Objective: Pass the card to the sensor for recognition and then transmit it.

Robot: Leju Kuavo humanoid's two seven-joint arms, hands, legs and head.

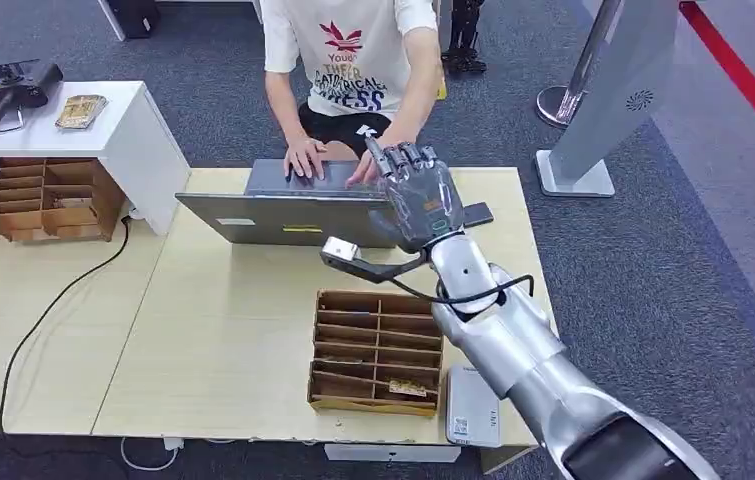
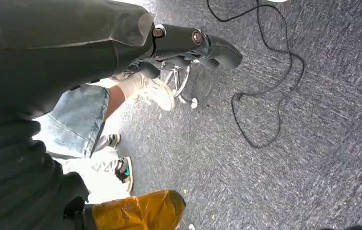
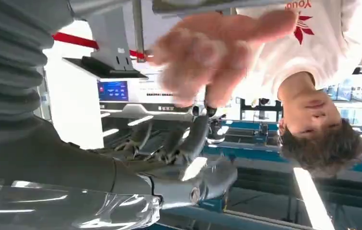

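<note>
The right hand's fingers [image 1: 405, 158] are reaching up and slightly apart, palm turned toward the far side of the table, and no card is showing between them, though the palm side is hidden from the head view. In the right wrist view the right hand [image 3: 179, 148] is lying open-palmed while the person's blurred hand [image 3: 207, 57] is hovering just above it. The card itself cannot be made out. This looks like the hand-over stage, the sensing probably done. The left hand [image 2: 188, 45] is hanging over the carpet, its fingers open and holding nothing. A divided wooden tray [image 1: 377, 350] and the laptop [image 1: 283, 215] are sitting on the table [image 1: 223, 320].
</note>
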